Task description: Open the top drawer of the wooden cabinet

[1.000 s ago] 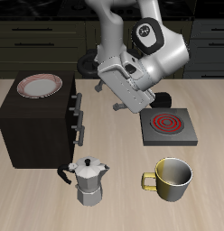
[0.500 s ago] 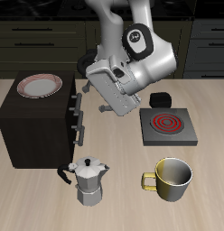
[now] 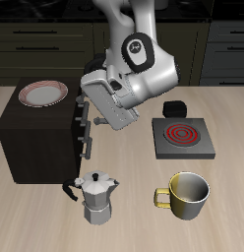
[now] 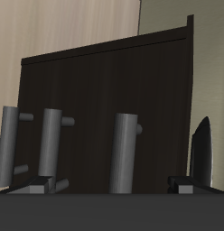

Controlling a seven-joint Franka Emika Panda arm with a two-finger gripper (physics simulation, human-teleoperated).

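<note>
The dark brown wooden cabinet (image 3: 35, 138) stands on the table, its drawer fronts facing the stove plate. The top drawer's small bar handle (image 3: 81, 104) is the uppermost of three. My gripper (image 3: 93, 112) is turned sideways and sits close in front of these handles, at about the height of the top one. In the wrist view the three handles stand as grey bars on the dark front panel (image 4: 96, 81). The top drawer's handle (image 4: 127, 153) is the nearest bar and lies between my open fingers (image 4: 202, 153). The fingers hold nothing. The drawer is closed.
A red-rimmed plate (image 3: 43, 94) lies on the cabinet top. A silver moka pot (image 3: 94, 197) and a yellow mug (image 3: 188, 194) stand near the table's front edge. A stove plate with a red coil (image 3: 183, 138) and a small black object (image 3: 173, 106) lie beside the arm.
The arm has swung toward the cabinet's front. The gripper has moved from the open space between the cabinet and the stove plate to just before the drawer handles.
</note>
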